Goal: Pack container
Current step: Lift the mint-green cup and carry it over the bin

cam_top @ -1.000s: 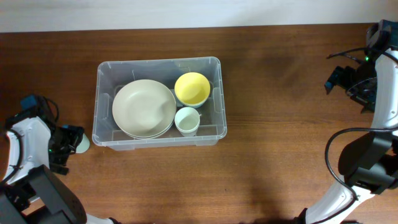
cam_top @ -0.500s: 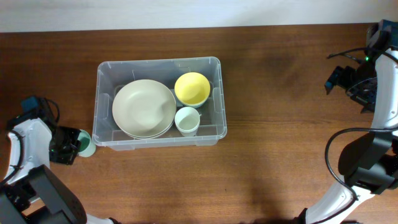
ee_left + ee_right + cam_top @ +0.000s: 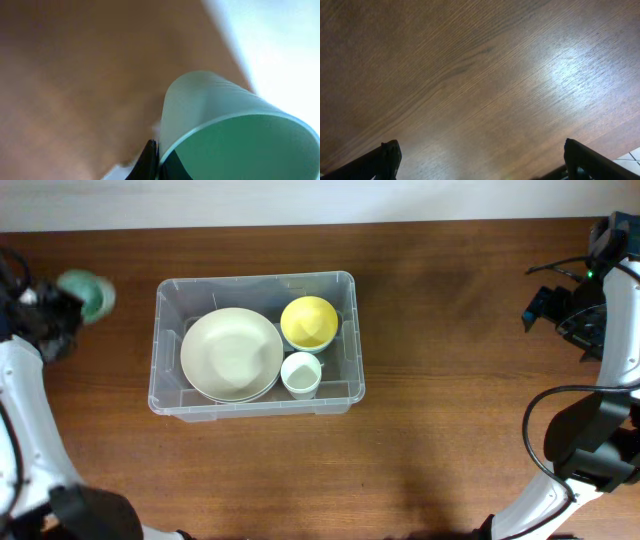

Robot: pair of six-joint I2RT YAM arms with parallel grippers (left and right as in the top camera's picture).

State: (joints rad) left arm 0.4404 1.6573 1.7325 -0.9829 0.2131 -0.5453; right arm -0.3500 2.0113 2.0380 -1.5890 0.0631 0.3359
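The clear container (image 3: 255, 278) stands left of the table's middle. Inside it lie a cream plate (image 3: 232, 355), a yellow bowl (image 3: 308, 322) and a pale cup (image 3: 300, 375). My left gripper (image 3: 68, 307) is at the far left, off the container's back left corner, shut on the rim of a pale green cup (image 3: 88, 295). The left wrist view shows that green cup (image 3: 215, 115) blurred and tilted, two black fingers pinching its rim. My right gripper (image 3: 542, 303) is open at the far right above bare wood, with nothing between its fingers (image 3: 387, 157).
The brown wooden table (image 3: 460, 410) runs to a pale strip along the back edge. My right arm's base and cables (image 3: 590, 440) take up the right edge. The left arm (image 3: 25, 410) runs along the left edge.
My left gripper shut on the green cup beside the container's front left corner, then lifted it and swung it toward the back left. The right arm has not moved.
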